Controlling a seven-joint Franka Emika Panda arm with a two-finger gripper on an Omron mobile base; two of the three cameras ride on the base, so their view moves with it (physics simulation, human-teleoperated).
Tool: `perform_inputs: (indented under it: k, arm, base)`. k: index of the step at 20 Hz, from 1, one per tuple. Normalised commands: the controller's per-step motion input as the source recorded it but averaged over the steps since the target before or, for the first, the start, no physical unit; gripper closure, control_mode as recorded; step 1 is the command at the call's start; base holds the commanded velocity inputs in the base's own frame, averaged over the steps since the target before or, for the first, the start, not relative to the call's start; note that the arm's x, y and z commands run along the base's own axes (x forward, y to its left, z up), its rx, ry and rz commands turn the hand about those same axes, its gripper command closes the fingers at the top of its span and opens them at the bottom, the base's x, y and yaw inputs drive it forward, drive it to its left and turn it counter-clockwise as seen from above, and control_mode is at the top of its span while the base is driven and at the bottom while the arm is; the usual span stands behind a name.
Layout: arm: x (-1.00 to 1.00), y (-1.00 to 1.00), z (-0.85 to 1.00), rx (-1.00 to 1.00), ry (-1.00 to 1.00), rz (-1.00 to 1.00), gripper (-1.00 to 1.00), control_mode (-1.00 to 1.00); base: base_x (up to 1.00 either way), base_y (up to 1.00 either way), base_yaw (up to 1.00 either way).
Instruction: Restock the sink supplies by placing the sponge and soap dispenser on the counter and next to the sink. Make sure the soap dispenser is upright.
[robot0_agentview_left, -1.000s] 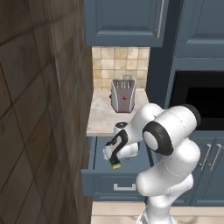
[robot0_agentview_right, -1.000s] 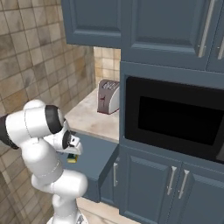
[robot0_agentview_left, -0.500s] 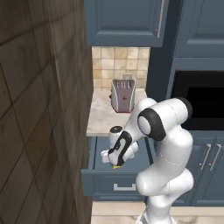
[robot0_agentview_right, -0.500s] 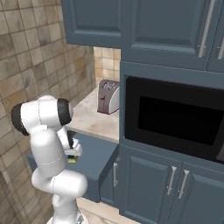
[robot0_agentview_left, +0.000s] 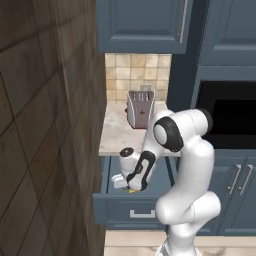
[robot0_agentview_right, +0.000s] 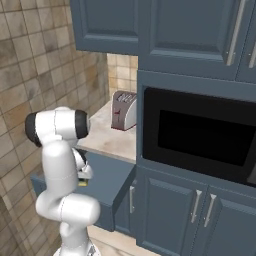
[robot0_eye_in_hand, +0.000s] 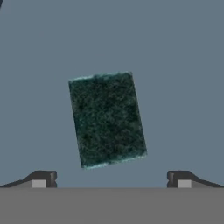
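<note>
The sponge (robot0_eye_in_hand: 107, 119) lies flat at the centre of the hand view, dark green side up, slightly skewed, on the blue-grey floor of the open drawer (robot0_agentview_left: 131, 211). In the left base view a sliver of its yellow edge (robot0_agentview_left: 132, 190) shows at lower centre frame, just under the hand. The tool (robot0_eye_in_hand: 111, 178) hangs over the sponge with its jaws spread wide, one fingertip (robot0_eye_in_hand: 43, 179) low left and the other low right of the hand view, both clear of the sponge and holding nothing. The arm (robot0_agentview_left: 172, 137) rises from the lower right of the left base view, folds at a high elbow and bends down and to the left, the wrist pointing into the drawer. Above the drawer, the bench (robot0_agentview_left: 117, 135) carries a toaster (robot0_agentview_left: 139, 109) in front of the tiled back wall. In the right base view the arm (robot0_agentview_right: 57, 131) stands at lower left, bent over the drawer (robot0_agentview_right: 105, 179), beside the dark oven (robot0_agentview_right: 200, 137).
</note>
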Motion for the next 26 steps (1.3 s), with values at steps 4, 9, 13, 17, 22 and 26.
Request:
perform_inputs:
  k: [4, 9, 13, 17, 22, 26]
  arm:
    - [0.33, 0.25, -0.01, -0.03, 0.04, 0.0, -1.0, -1.0]
    - [0.43, 0.07, 0.0, -0.01, 0.08, 0.0, -1.0, -1.0]
    - [0.41, 0.0, 0.0, 0.0, 0.1, 0.0, -1.0, -1.0]
    - [0.27, 0.0, 0.0, 0.0, 0.1, 0.0, -1.0, -1.0]
    - [0.06, -0.01, -0.01, 0.0, 0.06, 0.0, -1.0, -1.0]
    - [0.0, -0.1, 0.05, 0.0, 0.0, 0.0, -1.0, -1.0]
  base:
    - [0.0, 0.0, 0.0]
    - [0.0, 0.0, 0.0]
    - [0.0, 0.0, 0.0]
    - [0.0, 0.0, 0.0]
    - [0.0, 0.0, 0.0]
    - [0.0, 0.0, 0.0]
